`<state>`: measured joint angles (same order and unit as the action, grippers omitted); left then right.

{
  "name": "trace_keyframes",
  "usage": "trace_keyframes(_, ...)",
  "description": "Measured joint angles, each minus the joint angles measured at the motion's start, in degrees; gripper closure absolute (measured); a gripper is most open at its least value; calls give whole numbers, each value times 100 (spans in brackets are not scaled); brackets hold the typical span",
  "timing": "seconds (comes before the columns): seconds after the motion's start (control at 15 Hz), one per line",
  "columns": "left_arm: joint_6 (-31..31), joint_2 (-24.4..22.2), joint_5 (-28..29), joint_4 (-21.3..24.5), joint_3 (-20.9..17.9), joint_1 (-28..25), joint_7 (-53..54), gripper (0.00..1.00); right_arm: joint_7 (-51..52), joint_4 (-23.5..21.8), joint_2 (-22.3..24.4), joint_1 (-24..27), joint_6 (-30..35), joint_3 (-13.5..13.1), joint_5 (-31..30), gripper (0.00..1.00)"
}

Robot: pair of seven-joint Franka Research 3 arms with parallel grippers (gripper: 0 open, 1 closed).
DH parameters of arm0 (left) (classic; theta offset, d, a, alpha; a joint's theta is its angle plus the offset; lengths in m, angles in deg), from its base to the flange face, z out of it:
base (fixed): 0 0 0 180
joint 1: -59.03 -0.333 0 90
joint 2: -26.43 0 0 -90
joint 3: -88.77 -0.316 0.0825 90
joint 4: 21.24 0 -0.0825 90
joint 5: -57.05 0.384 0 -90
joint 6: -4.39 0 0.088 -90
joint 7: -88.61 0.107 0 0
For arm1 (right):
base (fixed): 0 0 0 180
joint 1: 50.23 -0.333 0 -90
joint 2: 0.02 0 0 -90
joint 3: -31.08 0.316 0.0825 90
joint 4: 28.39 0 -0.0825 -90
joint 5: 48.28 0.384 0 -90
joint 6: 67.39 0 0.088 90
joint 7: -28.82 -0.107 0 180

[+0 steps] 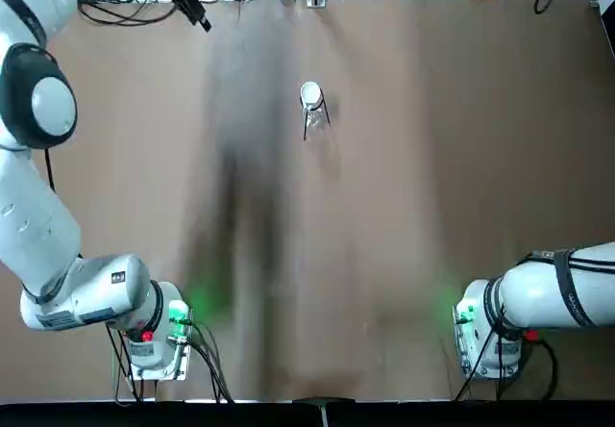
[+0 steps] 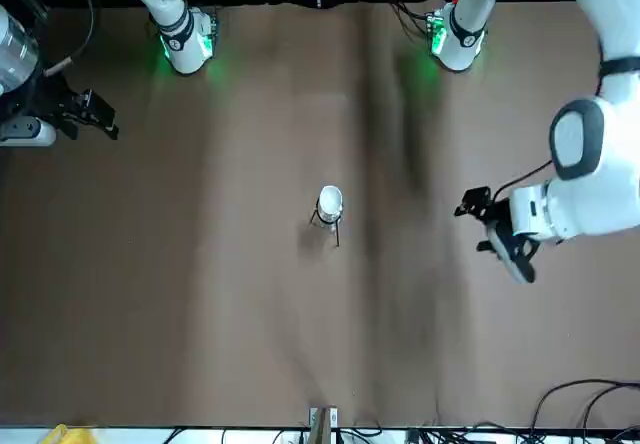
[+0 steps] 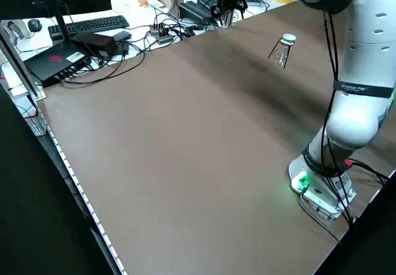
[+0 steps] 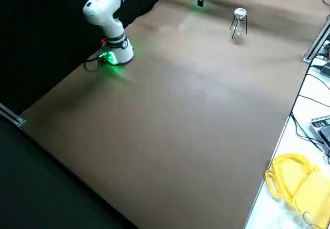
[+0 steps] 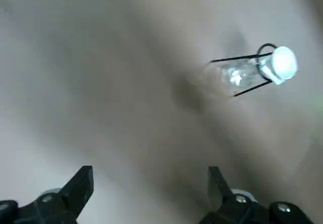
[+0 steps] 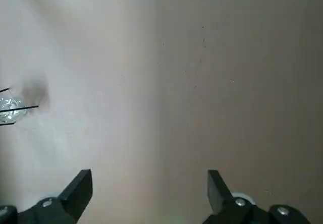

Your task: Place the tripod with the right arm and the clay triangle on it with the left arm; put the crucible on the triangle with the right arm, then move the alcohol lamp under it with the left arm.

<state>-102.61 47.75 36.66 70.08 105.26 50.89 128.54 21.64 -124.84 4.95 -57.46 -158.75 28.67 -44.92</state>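
Front view, centre: black wire tripod (image 5: 253,89), upright; glossy white crucible (image 5: 284,62) atop, clay triangle (image 5: 278,80) mostly hidden; clear alcohol lamp (image 5: 239,75) beneath. Left gripper (image 5: 151,168), right; right gripper (image 6: 150,171), left: both spread.

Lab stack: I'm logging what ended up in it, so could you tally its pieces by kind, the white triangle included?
Tripod: 1
Crucible: 1
Triangle: 1, partly visible under the crucible
Lamp: 1
Total: 4
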Motion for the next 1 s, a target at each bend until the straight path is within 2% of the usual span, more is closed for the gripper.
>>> trace_keyframes(0.07, 301, -339, 641, 5, 1, 1, -1233, 0, 0, -4, 0, 0, 1, 0, 0, 0)
trace_keyframes(0.13, 445, -486, 991, 11, 5, 1, -1834, 0, 0, -7, 0, 0, 2, 0, 0, 0)
trace_keyframes(0.33, 869, -819, 1751, 26, 24, 6, -2988, 0, 23, -25, 0, -1, 20, 1, 0, 0)
trace_keyframes(0.73, 1468, -1533, 2627, 27, -7, -25, -4553, 0, 414, -107, 2, -1, 44, 2, 0, 0)
trace_keyframes(1.0, 1479, -1634, 2680, 31, 2, -32, -4898, 0, 423, -110, 8, -1, 26, -1, 0, 0)
